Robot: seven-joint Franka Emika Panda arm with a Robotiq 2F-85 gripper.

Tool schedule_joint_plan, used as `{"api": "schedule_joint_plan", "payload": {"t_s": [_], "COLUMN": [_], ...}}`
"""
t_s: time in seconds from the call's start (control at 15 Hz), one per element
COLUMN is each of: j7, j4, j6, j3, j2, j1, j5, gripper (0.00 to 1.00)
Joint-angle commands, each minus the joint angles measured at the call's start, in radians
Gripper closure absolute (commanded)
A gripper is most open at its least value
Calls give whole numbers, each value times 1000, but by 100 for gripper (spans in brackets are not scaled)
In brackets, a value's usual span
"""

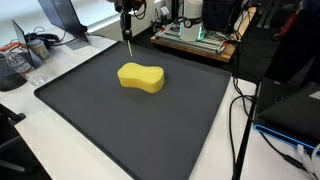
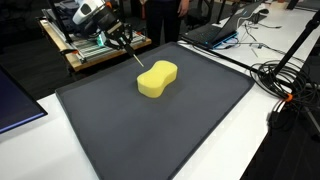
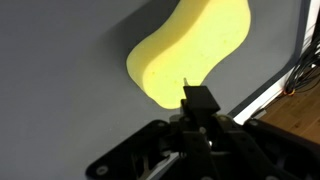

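Jaws pressed together on a thin pale rod (image 1: 128, 42) – that is how the gripper (image 1: 126, 16) stands, nothing else between its fingers. It hangs above the edge of the dark mat (image 1: 120, 130) that lies nearest the wooden board of electronics (image 1: 195, 42). The rod slants down from it and inward over the mat.

A yellow sponge (image 1: 141, 77), waisted like a peanut, lies flat on the mat, a little off the mat's middle toward that same board-side edge. From the jaws it lies below and further in over the mat, straight down the line of the rod.

In both exterior views the rod's tip stops just short of the sponge's board-side rim, by one of its two lobes. A strip of dark mat shows between it and the foam. In the wrist view the shut gripper (image 3: 198, 100) comes in from the bottom. The rod (image 3: 185, 86) shows there only as a short sliver, laid over the lower edge of the near lobe of the sponge (image 3: 190, 55).

The sponge's long axis runs roughly along the mat's board-side edge in an exterior view (image 1: 141, 77) and slants away up and right in the wrist view. So the rod points at the flank of one lobe – not end-on, and not at the narrow waist. The second lobe lies further off along the mat.
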Motion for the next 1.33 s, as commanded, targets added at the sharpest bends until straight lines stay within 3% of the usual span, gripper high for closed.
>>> {"api": "schedule_joint_plan", "payload": {"t_s": [0.0, 0.13, 0.4, 0.53, 0.73, 0.93, 1.13, 1.27], "j7": [4, 19, 22, 46, 117, 150, 122, 84], "j4": [-156, -214, -159, -152, -152, -153, -154, -154], "j6": [151, 231, 350, 423, 531, 635, 680, 607], "j3": [50, 95, 250, 351, 548, 778, 1022, 1170], "j2": [-170, -231, -190, -170, -114, -53, -10, -90], "j1": [49, 82, 98, 94, 29, -94, -317, -467], "j5": [51, 60, 85, 70, 7, -21, -23, 35], "gripper": [97, 97, 97, 97, 97, 97, 97, 97]}}
